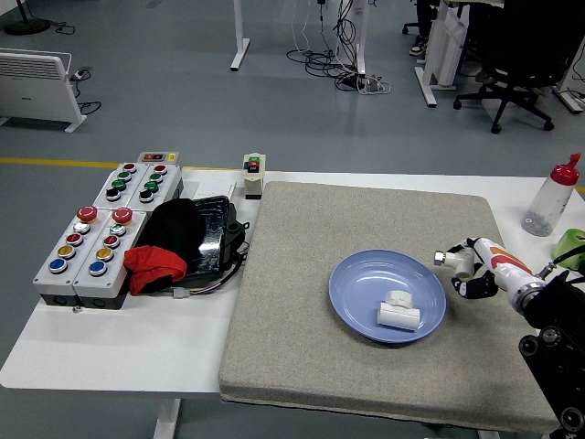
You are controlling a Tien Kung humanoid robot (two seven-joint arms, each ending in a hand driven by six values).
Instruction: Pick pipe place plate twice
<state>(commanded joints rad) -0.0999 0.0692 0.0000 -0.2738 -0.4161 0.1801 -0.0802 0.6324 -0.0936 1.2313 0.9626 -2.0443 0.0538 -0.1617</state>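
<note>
A blue plate sits on the grey mat, right of centre. One white pipe fitting lies in the plate's right part. My right hand comes in from the lower right and is shut on a second white pipe fitting. It holds the fitting just above the mat at the plate's right rim. The left arm is out of view.
The grey mat covers the table's right half. Two button boxes and a black and red bundle lie at the left. A small switch box stands at the mat's back left corner. A spray bottle and a green object stand at the far right.
</note>
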